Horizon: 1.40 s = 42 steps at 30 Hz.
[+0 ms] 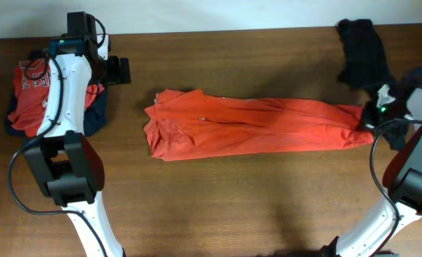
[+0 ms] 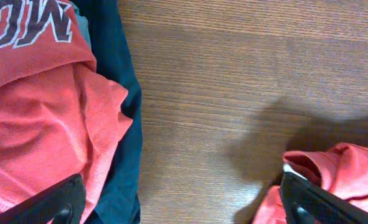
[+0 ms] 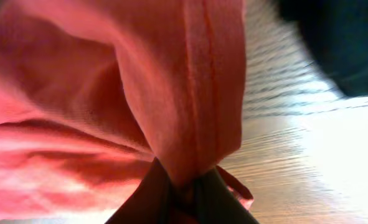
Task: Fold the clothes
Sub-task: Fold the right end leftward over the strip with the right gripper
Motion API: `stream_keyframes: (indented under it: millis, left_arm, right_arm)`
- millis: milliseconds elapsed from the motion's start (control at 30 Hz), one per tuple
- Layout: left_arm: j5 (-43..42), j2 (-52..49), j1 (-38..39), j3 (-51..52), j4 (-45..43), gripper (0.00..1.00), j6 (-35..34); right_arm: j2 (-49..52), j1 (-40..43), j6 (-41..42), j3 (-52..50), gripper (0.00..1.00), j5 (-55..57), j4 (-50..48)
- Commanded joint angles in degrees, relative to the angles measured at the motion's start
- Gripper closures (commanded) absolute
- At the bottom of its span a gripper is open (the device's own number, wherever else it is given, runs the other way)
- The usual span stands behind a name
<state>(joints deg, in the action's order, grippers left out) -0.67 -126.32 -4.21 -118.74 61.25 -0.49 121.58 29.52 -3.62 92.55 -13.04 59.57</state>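
An orange-red T-shirt (image 1: 253, 127) lies folded into a long band across the middle of the table. My right gripper (image 1: 373, 114) is shut on its right end; in the right wrist view the orange cloth (image 3: 190, 93) bunches up between the dark fingers (image 3: 147, 199). At the far left sits a pile of clothes (image 1: 36, 96), an orange-red shirt with white lettering (image 2: 28, 25) on a navy one (image 2: 118, 93). My left gripper (image 2: 184, 208) hangs open over bare wood between that pile and the long shirt's left end (image 2: 339, 168), holding nothing.
A black garment (image 1: 364, 50) lies crumpled at the back right corner, just behind my right arm. The table's back edge (image 1: 218, 30) runs along the top of the overhead view. Bare wood (image 1: 232, 207) fills the front half.
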Motion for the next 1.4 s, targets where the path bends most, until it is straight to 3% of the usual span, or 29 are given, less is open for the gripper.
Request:
stream_keyframes:
  millis: [0, 433, 700, 1000, 1033, 1067, 1100, 1200, 1367]
  left_arm:
    - [-0.7, 2.2, 0.2, -1.0, -0.2, 0.01, 0.0]
    - [-0.7, 2.2, 0.2, -1.0, -0.1, 0.01, 0.0]
    - [-0.7, 2.2, 0.2, -1.0, -0.1, 0.01, 0.0]
    - [-0.7, 2.2, 0.2, -1.0, -0.1, 0.01, 0.0]
    - [-0.7, 2.2, 0.2, -1.0, -0.1, 0.01, 0.0]
    - [-0.7, 2.2, 0.2, -1.0, -0.1, 0.01, 0.0]
    - [-0.7, 2.2, 0.2, -1.0, -0.1, 0.01, 0.0]
    - [-0.7, 2.2, 0.2, -1.0, -0.1, 0.01, 0.0]
    - [-1.8, 2.2, 0.2, -1.0, -0.2, 0.01, 0.0]
  right_arm:
    - [0.2, -1.2, -1.1, 4.1, 0.96, -6.5, 1.6]
    - [-2.6, -19.6, -0.4, 6.9, 0.95, -15.7, 5.4]
    - [-2.6, -32.3, 2.5, 6.9, 0.96, -15.9, 3.7]
    - [-2.6, -39.2, 5.6, 6.9, 0.95, -12.8, 0.7]
    - [-2.6, -39.3, 5.7, 6.9, 0.88, -12.9, 0.5]
    - [-2.6, -39.4, 5.7, 6.9, 0.59, -12.9, 0.2]
    - [-2.6, -39.5, 5.7, 6.9, 0.47, -12.9, 0.2]
    - [-2.6, -39.6, 5.6, 6.9, 0.26, -13.9, 0.5]
    - [-2.6, -39.6, 5.6, 6.9, 0.24, -18.6, 0.0]
